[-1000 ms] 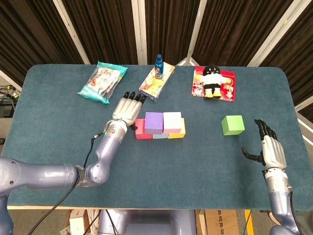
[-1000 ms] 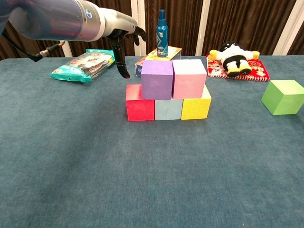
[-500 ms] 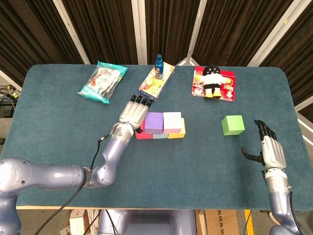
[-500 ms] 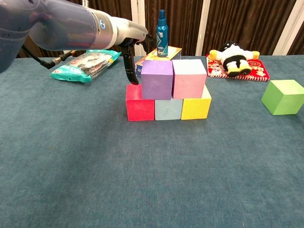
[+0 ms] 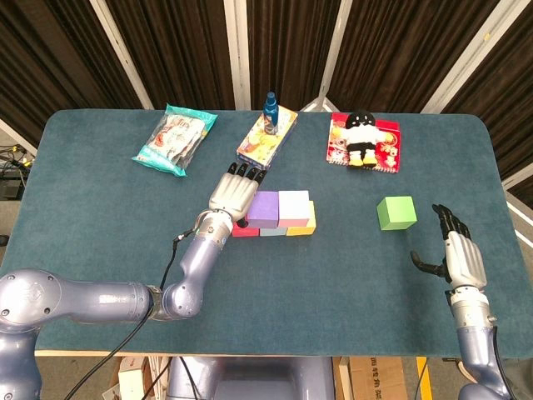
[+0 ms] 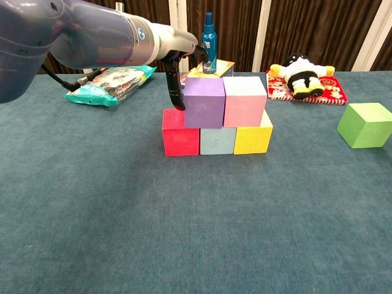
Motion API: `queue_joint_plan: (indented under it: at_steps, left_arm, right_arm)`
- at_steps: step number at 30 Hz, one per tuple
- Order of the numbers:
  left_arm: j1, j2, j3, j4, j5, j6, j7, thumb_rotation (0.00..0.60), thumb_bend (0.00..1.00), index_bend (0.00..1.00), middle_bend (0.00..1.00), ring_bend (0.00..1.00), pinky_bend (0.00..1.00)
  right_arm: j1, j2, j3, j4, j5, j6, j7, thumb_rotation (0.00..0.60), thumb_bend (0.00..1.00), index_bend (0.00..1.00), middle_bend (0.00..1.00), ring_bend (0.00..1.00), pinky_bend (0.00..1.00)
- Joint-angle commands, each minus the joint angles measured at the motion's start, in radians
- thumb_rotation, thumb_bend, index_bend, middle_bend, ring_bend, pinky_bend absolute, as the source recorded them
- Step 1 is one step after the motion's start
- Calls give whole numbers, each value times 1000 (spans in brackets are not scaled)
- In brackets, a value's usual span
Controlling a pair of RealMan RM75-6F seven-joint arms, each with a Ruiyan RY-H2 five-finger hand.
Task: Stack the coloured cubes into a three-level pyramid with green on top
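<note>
**Left hand reaches the purple cube; green cube still waits**

The left hand (image 5: 236, 193) has moved in from the left and now touches the purple cube (image 6: 204, 102), fingers apart, holding nothing; a second ago it stood clear of the stack; probably it is straightening the second level. To the right of the purple cube, well apart, the green cube (image 5: 396, 212) lies on the desk (image 5: 100, 225); beyond it the right hand (image 5: 455, 253) has not moved, open and empty.
</note>
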Motion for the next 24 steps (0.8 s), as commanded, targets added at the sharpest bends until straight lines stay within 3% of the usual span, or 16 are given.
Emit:
queue_joint_plan:
  at_steps: [1,24]
  left_arm:
    - [0,-1,-2,0,0,0,1,600,197,0,68,1,50]
    - [13,5,-4,6,-15,-8,10,600,197,0,67,1,50]
  right_arm:
    - [0,0,0,0,1,-1,0,600,344,0,0,0,0]
    - [1,-2,-4,-1,-1,0,-5,600,343,0,0,0,0]
